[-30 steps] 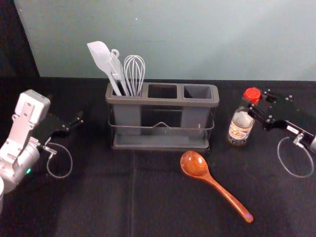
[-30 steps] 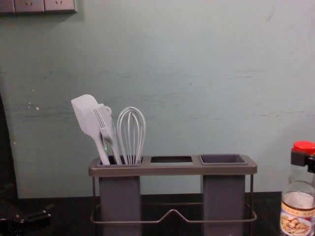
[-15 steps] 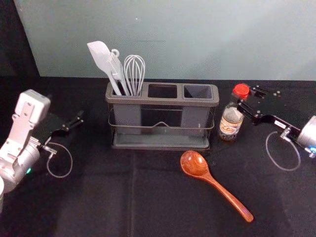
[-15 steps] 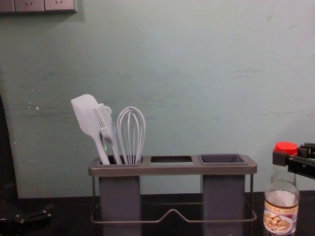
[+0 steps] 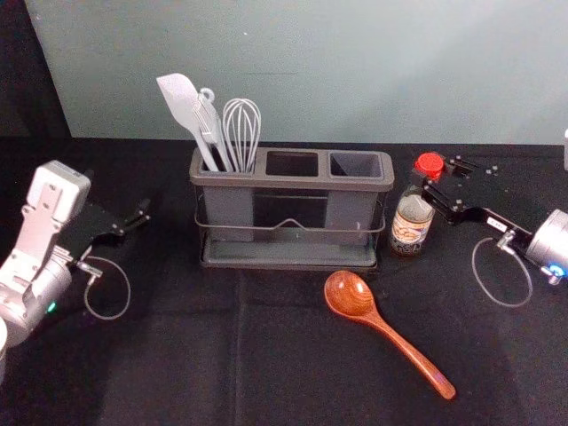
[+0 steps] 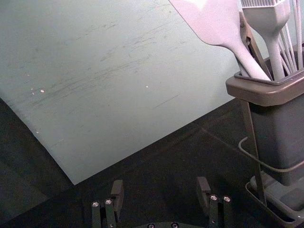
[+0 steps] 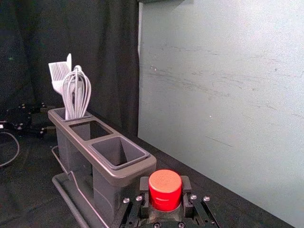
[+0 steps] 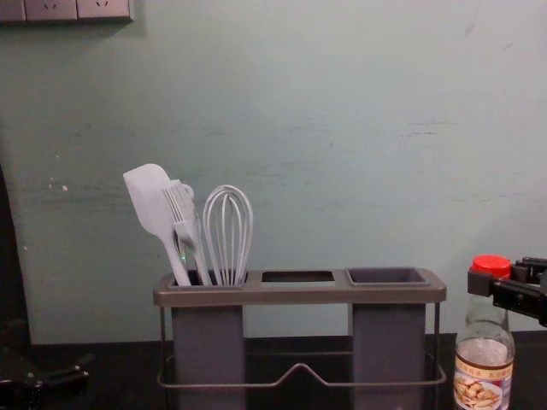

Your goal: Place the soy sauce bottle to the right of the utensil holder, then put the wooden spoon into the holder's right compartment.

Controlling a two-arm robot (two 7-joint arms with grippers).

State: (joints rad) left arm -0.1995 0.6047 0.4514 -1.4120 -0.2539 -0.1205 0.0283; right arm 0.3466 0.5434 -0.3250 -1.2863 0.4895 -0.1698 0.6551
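The right hand (image 5: 438, 176) is clamped on the upright soy sauce bottle (image 5: 412, 222) just below its red cap, near the utensil holder's (image 5: 293, 184) right end. The wooden spoon (image 5: 350, 294) lies in front on the bench (image 5: 177, 355). Left of the holder, the idle left hand (image 5: 131, 220) has its fingers (image 6: 203, 186) apart.

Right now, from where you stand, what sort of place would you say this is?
Probably a test bench set up like a kitchen corner. The holder and wooden spoon suggest cooking, but the black cloth under them looks more like a staged workspace. I can't be certain.
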